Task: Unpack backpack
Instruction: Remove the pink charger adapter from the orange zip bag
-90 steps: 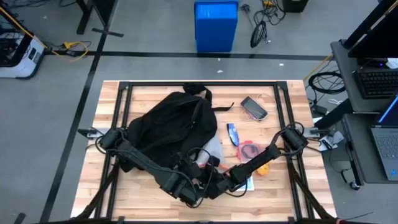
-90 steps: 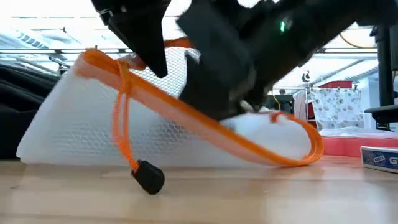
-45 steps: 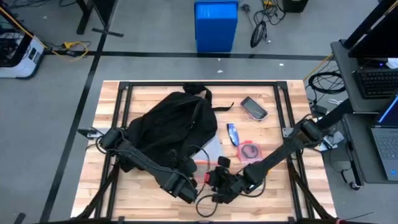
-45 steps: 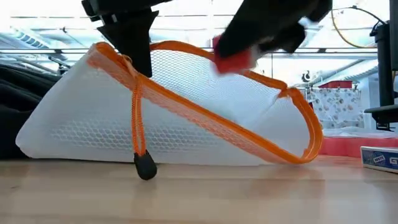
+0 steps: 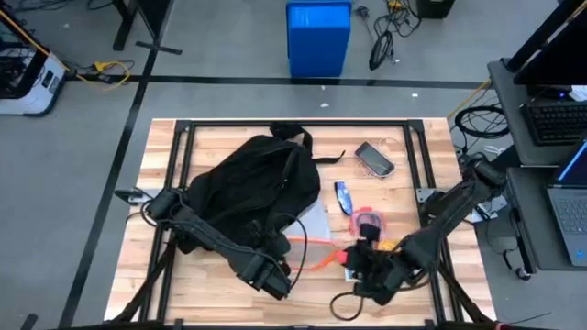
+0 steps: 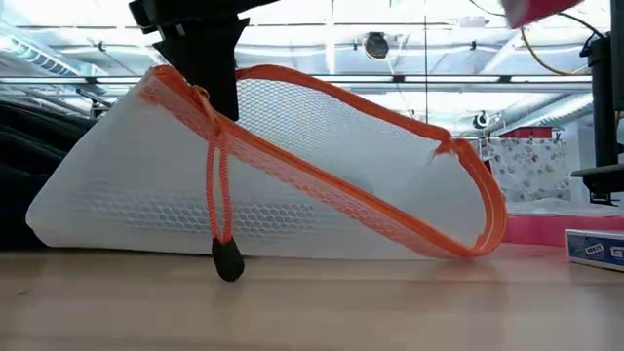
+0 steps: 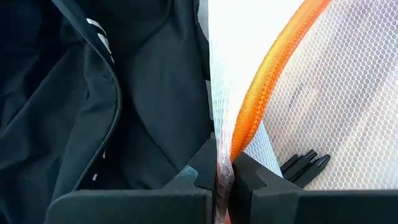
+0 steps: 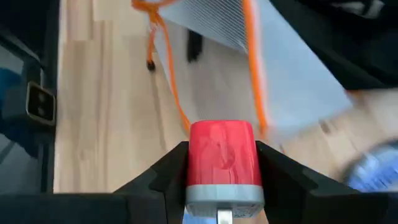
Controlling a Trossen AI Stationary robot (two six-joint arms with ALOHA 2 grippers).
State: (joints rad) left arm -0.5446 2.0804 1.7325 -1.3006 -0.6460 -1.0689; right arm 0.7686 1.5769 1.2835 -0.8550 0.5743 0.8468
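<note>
The black backpack (image 5: 252, 179) lies on the table's left half. Against its near side rests a white mesh pouch (image 6: 263, 185) with orange trim, bottom on the table. An orange pull cord with a black tab (image 6: 227, 261) hangs from it. My left gripper (image 5: 275, 275) is shut on the pouch's rim. My right gripper (image 5: 358, 259), to the pouch's right, is shut on a red block (image 8: 222, 146) with a silver end. My left gripper pinches the orange-trimmed rim of the pouch's opening (image 7: 239, 146) between its two fingers, at the pouch's raised corner (image 6: 185, 93). The fingers (image 6: 214, 68) come from above, pointing down. That corner is held up while the pouch's bottom stays on the table. My right gripper pinches the red block by two opposite sides (image 8: 193, 155) between its two fingers. The block's silver end (image 8: 222, 196) faces back toward the wrist. The block is lifted clear above the table.
On the table's right half lie a phone-like device (image 5: 374, 158), a blue item (image 5: 343, 197), a pink-red case (image 5: 367, 222) and a small orange thing (image 5: 392, 246). A blue-and-white box (image 6: 595, 249) sits at the near right. A blue bin (image 5: 318, 38) stands beyond the far edge.
My right gripper has drawn back out of the pouch's mouth with the red block, going up and toward the table's right edge. The pouch's upper rim, pressed down before, has sprung up into an arch. My left gripper keeps its hold on the rim.
</note>
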